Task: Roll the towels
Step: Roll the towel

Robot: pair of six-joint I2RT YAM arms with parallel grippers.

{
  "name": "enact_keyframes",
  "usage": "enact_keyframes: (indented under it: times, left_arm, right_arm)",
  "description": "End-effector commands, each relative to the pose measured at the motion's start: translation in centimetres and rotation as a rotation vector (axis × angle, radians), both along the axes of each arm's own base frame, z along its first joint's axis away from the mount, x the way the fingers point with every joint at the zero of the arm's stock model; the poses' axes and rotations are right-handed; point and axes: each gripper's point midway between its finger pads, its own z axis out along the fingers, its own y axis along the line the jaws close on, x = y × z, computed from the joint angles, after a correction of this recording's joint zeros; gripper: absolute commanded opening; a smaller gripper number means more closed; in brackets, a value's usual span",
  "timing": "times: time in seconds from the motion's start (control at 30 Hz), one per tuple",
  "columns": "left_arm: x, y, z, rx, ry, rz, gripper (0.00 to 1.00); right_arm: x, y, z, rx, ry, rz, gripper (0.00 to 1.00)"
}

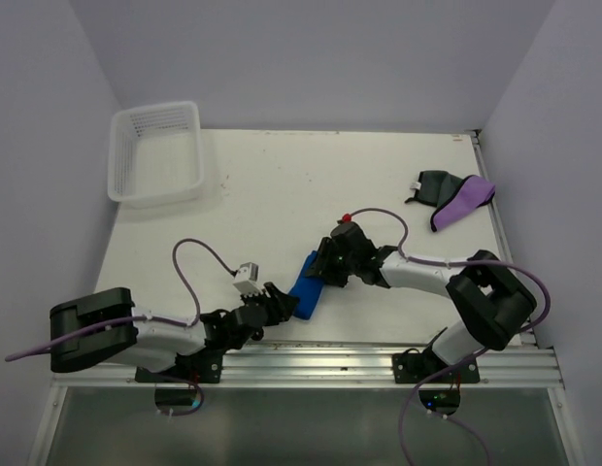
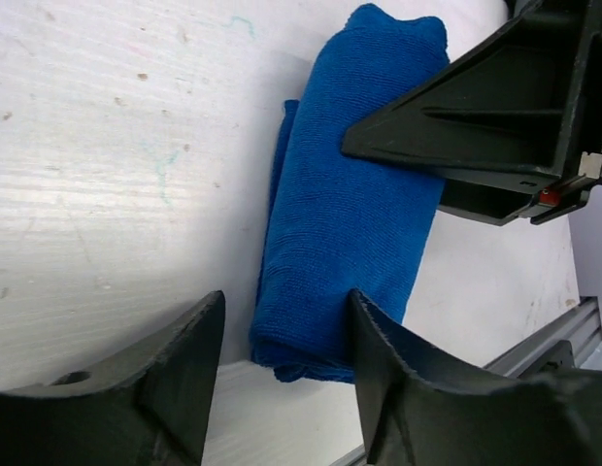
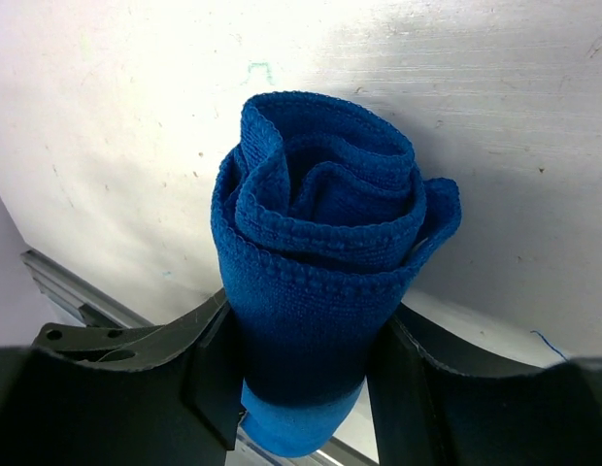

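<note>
The left tool (image 2: 286, 311) has its jaws apart around the near end of the rolled bright blue cloth towel (image 2: 340, 214), which lies near the front of the white worktop (image 1: 282, 194). The towel looks soft and light, and would likely spring open unless pinched across the whole roll. The right tool (image 3: 306, 335) is clamped on its other end.

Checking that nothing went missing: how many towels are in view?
3. A rolled bright blue cloth towel lies at near centre, between the two arms. A purple cloth towel and a dark grey cloth towel lie bunched together at the far right. None appears to be hidden.
</note>
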Motion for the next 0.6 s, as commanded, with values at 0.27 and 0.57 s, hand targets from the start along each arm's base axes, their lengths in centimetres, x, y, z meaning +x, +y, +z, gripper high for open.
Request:
enact_keyframes:
  times: [0.27,0.57]
  left_arm:
    - [1.0,4.4,-0.5,0.280,-0.043,0.080,1.00]
    - [2.6,2.7,7.1,0.362,-0.234,0.051,0.99]
  right_arm:
    - [0.7,-0.9,-0.1,-0.095,0.022,-0.024,0.48]
    - [0.8,-0.9,1.1,-0.154,0.048,0.005,0.48]
